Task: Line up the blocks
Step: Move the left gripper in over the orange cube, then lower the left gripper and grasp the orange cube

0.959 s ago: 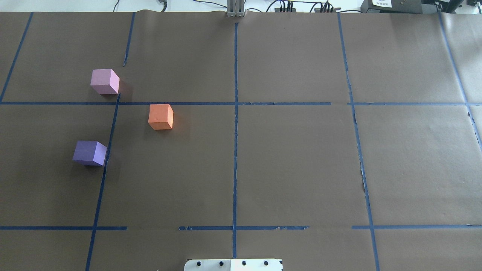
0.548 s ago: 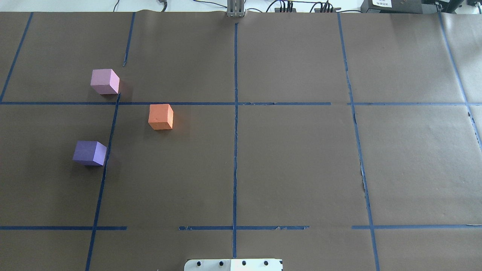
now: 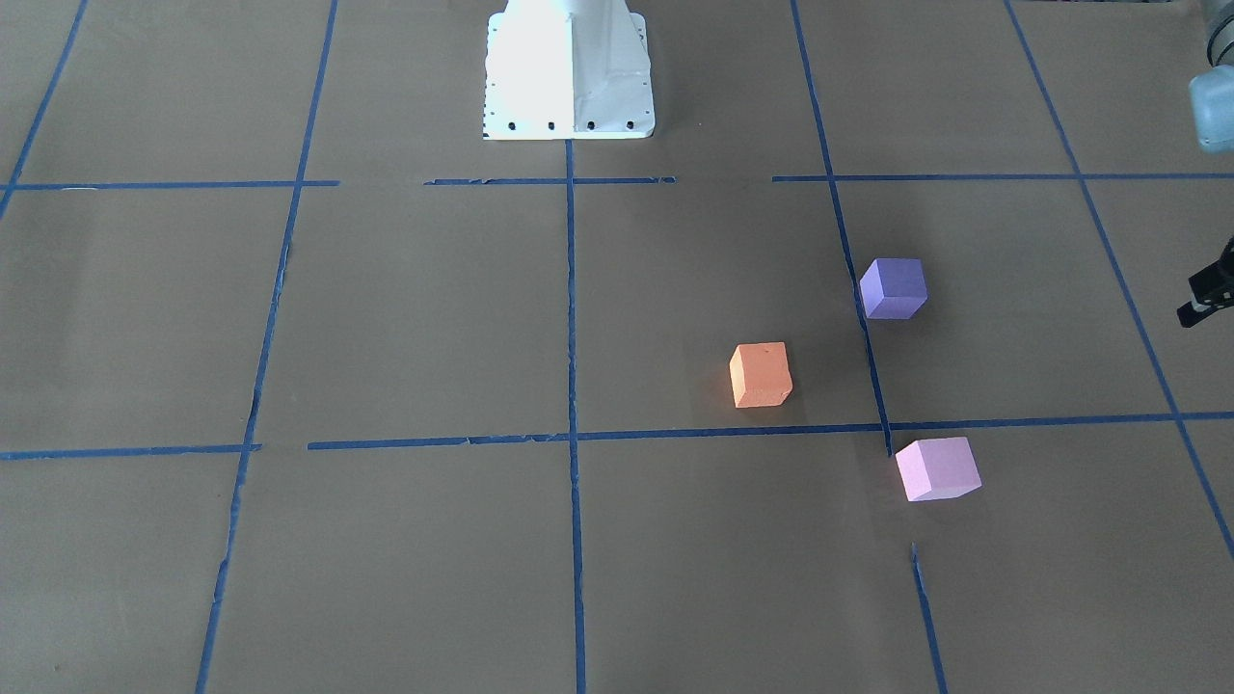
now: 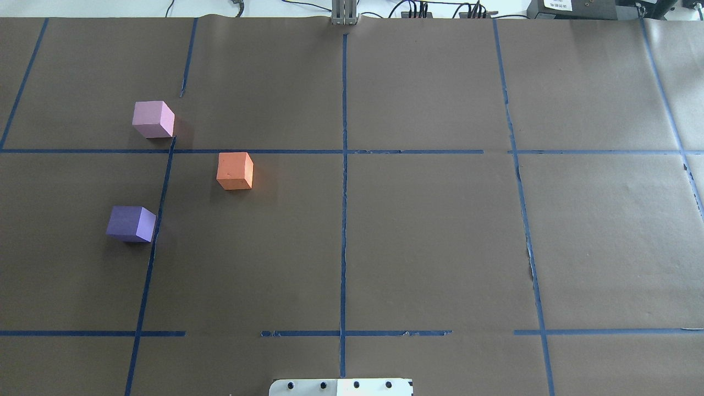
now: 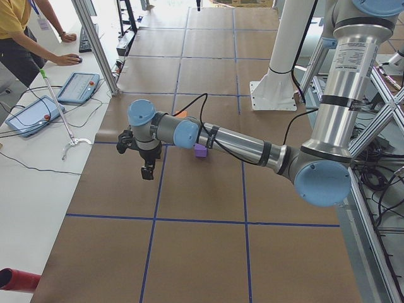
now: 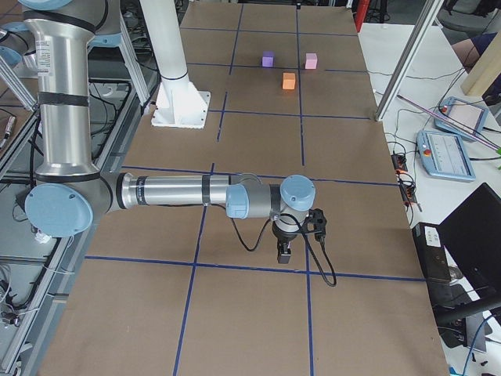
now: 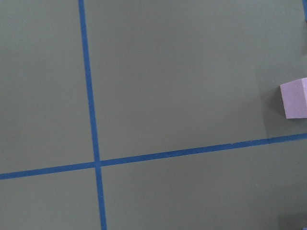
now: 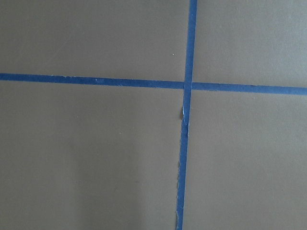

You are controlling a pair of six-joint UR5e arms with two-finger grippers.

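Note:
Three blocks sit apart on the brown table's left half. The pink block (image 4: 153,119) is farthest from the robot, the orange block (image 4: 235,171) lies nearer the middle, and the purple block (image 4: 131,223) is closest. They also show in the front view: pink block (image 3: 937,468), orange block (image 3: 761,375), purple block (image 3: 894,287). The pink block's edge shows in the left wrist view (image 7: 293,98). My left gripper (image 5: 148,172) hovers above the table, outward of the blocks. My right gripper (image 6: 284,252) hovers far off at the table's right end. I cannot tell whether either is open or shut.
Blue tape lines (image 4: 344,192) divide the table into squares. The robot's white base (image 3: 567,67) stands at the near middle edge. An operator (image 5: 25,38) and teach pendants (image 5: 77,87) are beyond the far edge. Cables lie along that edge.

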